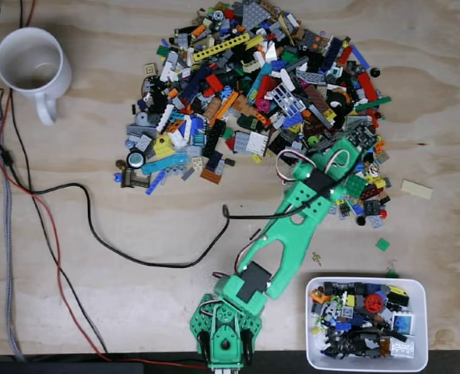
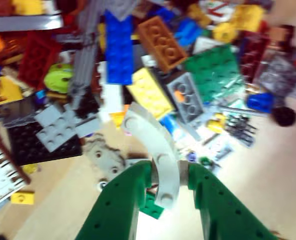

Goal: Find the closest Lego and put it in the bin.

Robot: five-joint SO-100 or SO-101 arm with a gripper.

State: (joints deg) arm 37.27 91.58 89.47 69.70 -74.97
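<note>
Plywood made up the whole work surface, and we saw its grain running bare along the near edge and the right edge in the fixed view. Largest on it was the heap of mixed bricks (image 1: pixel 261 101), spread from the far edge toward the middle, loose and overlapping, which we judged left single pieces hard to isolate. Next came the green arm (image 1: pixel 292 226), based at the near edge and stretched diagonally so its tip reached the heap's near-right fringe, presumably because that fringe lay closest. The bin (image 1: pixel 367 366) sat in the near right corner, already holding assorted parts, beside the arm's base, so we judged the carry back would be short. A white mug (image 1: pixel 31 66) stood at the far left corner, well apart. In the wrist view the gripper (image 2: pixel 170 175) was clenched on the Lego (image 2: pixel 158 150), a light-grey curved studded piece pinched between both green jaws, over the heap's edge.
</note>
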